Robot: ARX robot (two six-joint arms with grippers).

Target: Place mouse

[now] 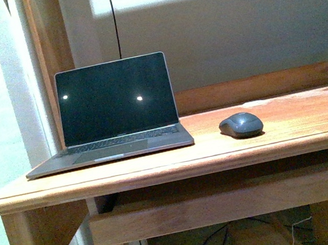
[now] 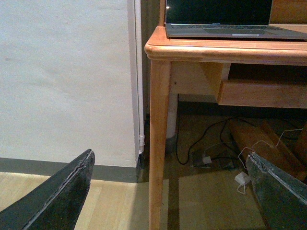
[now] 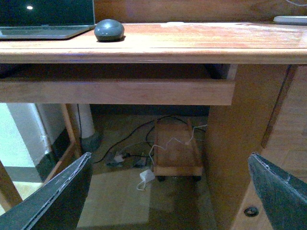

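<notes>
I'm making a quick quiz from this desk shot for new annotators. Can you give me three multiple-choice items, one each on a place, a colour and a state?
1. Where does the mouse lie?
A. on the laptop's keyboard
B. on the desk, to the right of the laptop
C. on the floor under the desk

2. What colour is the mouse?
A. white
B. red
C. dark grey

3. What state is the laptop in?
A. lid open, screen dark
B. lid shut
C. lid open, screen showing a bright picture

Answers:
1 B: the front view shows it on the wooden desk, clear of the laptop's right edge.
2 C: its rounded shell is dark grey in the front and right wrist views.
3 A: the lid stands upright and the screen is black but for two small light reflections.
</notes>
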